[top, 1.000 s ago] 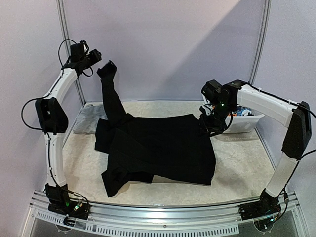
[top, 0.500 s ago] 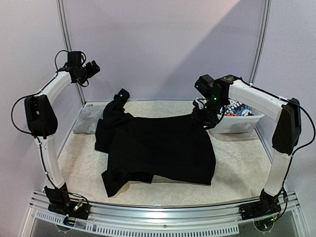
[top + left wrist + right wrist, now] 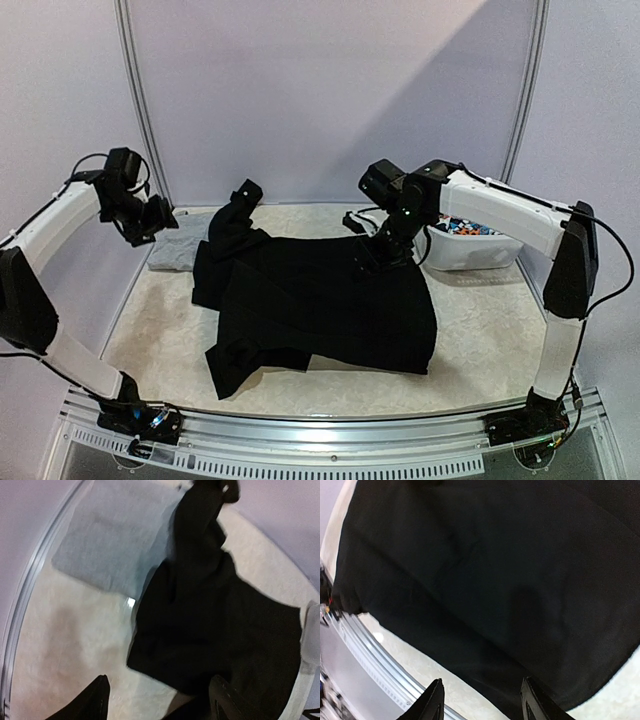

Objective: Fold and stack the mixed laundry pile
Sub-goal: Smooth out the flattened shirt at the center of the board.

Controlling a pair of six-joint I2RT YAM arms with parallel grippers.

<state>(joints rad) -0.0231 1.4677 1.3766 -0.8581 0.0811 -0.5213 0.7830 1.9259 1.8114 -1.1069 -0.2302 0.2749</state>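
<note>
From the overhead camera I see the large black long-sleeved garment (image 3: 330, 300) spread nearly flat across the middle of the table (image 3: 490, 330). One sleeve (image 3: 238, 205) trails toward the back wall in a rumpled ridge, and the near left corner (image 3: 235, 365) is doubled over on itself. I judge it lies open like this so it can be folded, and those two untidy spots need smoothing first. My left gripper (image 3: 152, 218) hovers off the far left side, above the table and apart from any cloth. Its wrist camera shows its two fingers (image 3: 95, 702) spread wide with nothing between them, so it holds nothing. Just beside it, the light grey sleeveless top (image 3: 180, 248) lies as a neat flat rectangle in the far left corner. Its edge meets the black garment, and I cannot tell which lies on top. I take it as the start of the stack, parked clear of the folding space. My right gripper (image 3: 385, 250) hangs well above the garment's right side. Its own camera looks down on black cloth past parted, empty fingers, which reads to me as placed to take that side. The printed piece (image 3: 465, 228) sits in the white basket (image 3: 495, 255) at the far right, not yet brought out.
</note>
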